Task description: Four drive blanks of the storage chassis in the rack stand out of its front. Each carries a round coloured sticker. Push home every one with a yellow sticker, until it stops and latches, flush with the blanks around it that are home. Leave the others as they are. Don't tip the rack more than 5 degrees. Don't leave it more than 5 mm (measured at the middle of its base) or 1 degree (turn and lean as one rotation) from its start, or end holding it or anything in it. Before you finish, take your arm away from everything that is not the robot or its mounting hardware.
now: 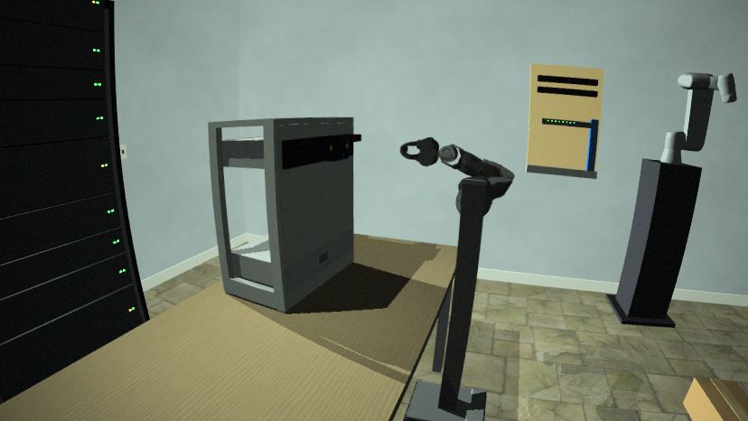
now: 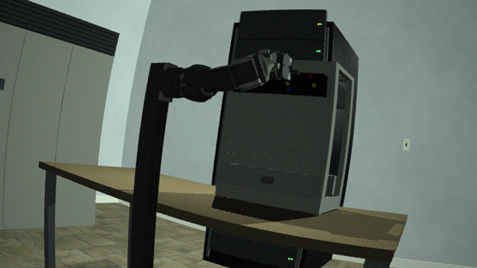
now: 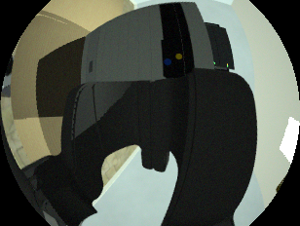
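The grey rack (image 1: 308, 219) (image 2: 272, 137) stands on the table. Its black storage chassis (image 1: 305, 151) (image 2: 319, 92) (image 3: 170, 34) sits near the top. On its front I see a red sticker (image 2: 310, 76), two yellow stickers (image 2: 313, 85) (image 2: 287, 83) and a blue one (image 2: 288, 89). The red-stickered blank (image 1: 356, 137) stands out furthest. A yellow sticker (image 1: 331, 148) (image 3: 178, 56) and the blue sticker (image 1: 343, 154) (image 3: 167, 62) show in the other views too. My gripper (image 1: 404, 151) (image 2: 287, 68) is shut and empty. It hovers level with the chassis, a clear gap in front of it.
The wooden table (image 1: 209, 355) (image 2: 343, 231) carries the rack at its far end. A tall black server cabinet (image 1: 51, 182) (image 2: 286, 24) stands behind. My arm's post (image 1: 465, 293) (image 2: 146, 170) stands beside the table. A second arm on a pedestal (image 1: 659, 235) stands far right.
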Controlling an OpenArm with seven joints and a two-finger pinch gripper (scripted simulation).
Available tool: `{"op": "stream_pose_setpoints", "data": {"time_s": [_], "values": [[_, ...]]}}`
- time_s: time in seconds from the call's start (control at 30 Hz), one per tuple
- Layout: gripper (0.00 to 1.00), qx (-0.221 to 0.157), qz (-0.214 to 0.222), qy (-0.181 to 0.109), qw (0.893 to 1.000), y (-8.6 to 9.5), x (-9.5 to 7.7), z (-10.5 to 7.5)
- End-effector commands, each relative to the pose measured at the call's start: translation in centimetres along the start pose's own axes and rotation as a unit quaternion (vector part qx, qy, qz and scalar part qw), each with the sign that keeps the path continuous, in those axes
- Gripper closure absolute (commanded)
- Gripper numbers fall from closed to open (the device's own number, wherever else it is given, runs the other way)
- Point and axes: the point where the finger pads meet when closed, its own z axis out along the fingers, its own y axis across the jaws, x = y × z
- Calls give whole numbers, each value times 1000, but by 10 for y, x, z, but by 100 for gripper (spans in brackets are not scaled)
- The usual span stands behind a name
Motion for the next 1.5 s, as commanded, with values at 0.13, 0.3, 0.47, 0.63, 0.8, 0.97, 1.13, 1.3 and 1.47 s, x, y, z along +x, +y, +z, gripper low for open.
{"op": "stream_pose_setpoints", "data": {"time_s": [0.13,0.3,0.47,0.63,0.8,0.97,1.13,1.3,1.47], "values": [[100,17,-3,4,1000,-8,1,-20],[100,17,-3,4,1000,-9,0,-32],[100,17,-3,4,1000,-9,0,-35],[100,17,-3,4,1000,-9,0,-37],[100,17,-3,4,1000,-9,0,-37],[100,17,-3,4,1000,-9,0,-37],[100,17,-3,4,1000,-9,0,-37],[100,17,-3,4,1000,-9,0,-37],[100,17,-3,4,1000,-9,0,-37]]}}
